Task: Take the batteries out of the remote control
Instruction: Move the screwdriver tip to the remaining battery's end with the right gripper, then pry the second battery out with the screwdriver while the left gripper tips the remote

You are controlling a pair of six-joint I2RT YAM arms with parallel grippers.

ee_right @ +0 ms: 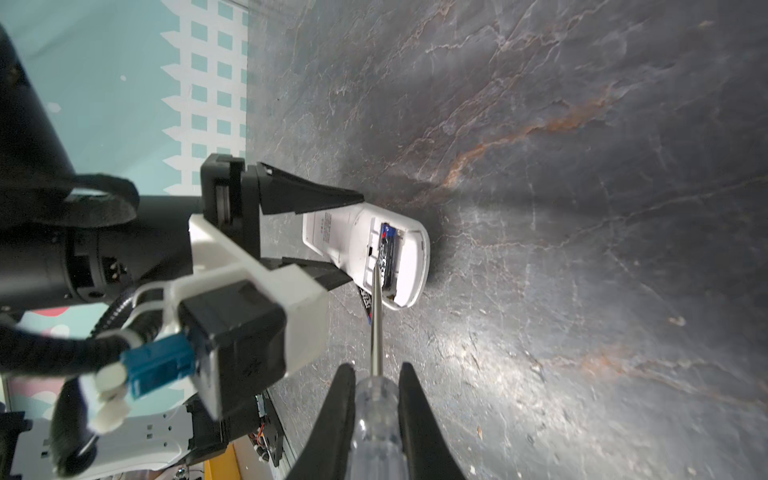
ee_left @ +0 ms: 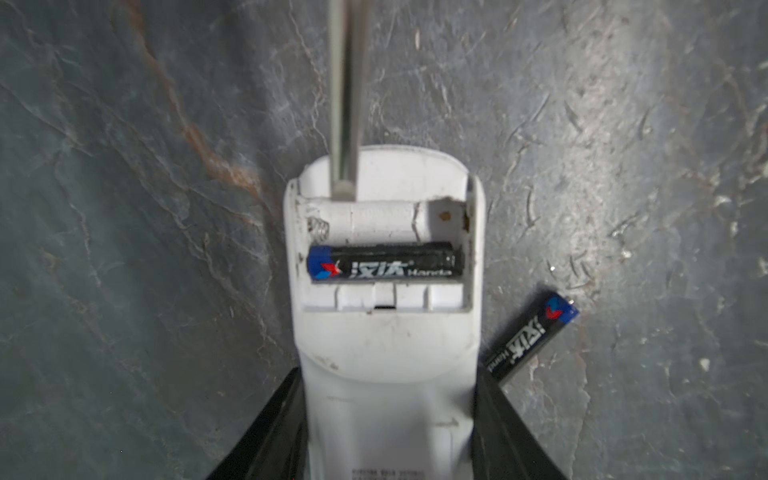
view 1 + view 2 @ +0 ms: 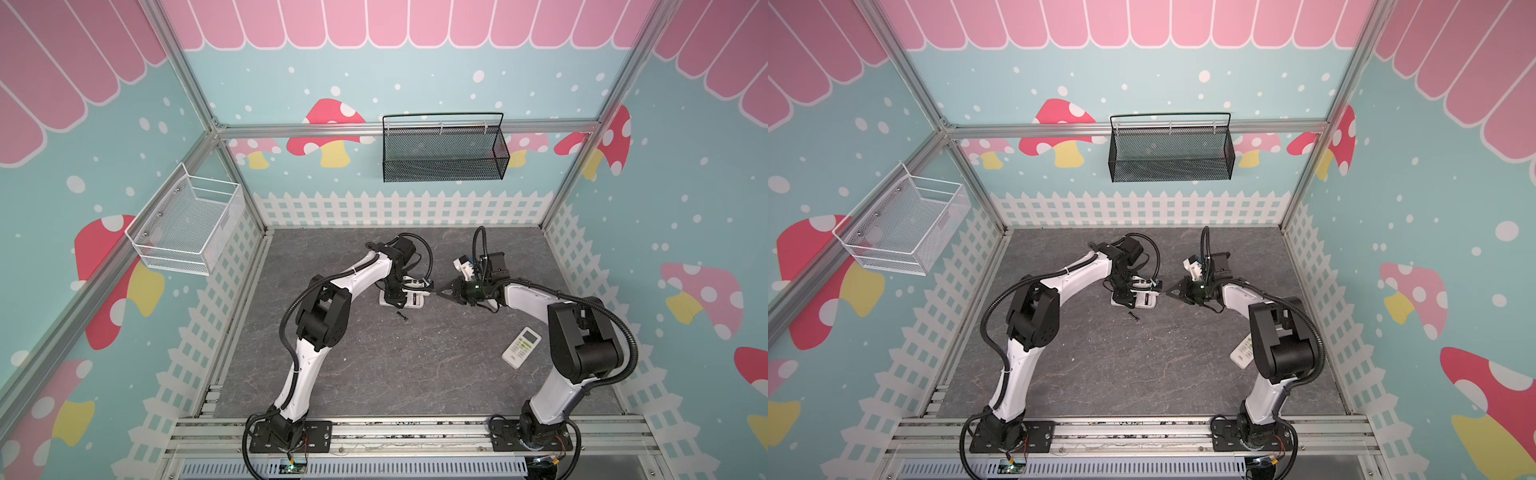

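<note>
A white remote control [image 2: 386, 353] lies back up on the slate table, its battery bay uncovered. My left gripper [image 2: 388, 374] is shut on its body from both sides. One black and blue battery [image 2: 384, 262] sits in the bay's nearer slot, and the slot beside it is empty. A second battery [image 2: 532, 340] lies loose on the table next to the remote, seen in both top views [image 3: 402, 316] [image 3: 1133, 316]. My right gripper [image 1: 376, 370] is shut on a clear-handled screwdriver [image 1: 376, 415]. Its steel shaft [image 2: 345, 104] reaches over the empty slot's edge.
Another white remote [image 3: 520, 347] lies face up near the right arm's elbow. A black mesh basket [image 3: 444, 166] hangs on the back wall and a white wire basket [image 3: 187, 224] on the left wall. The two grippers are a little apart mid-table.
</note>
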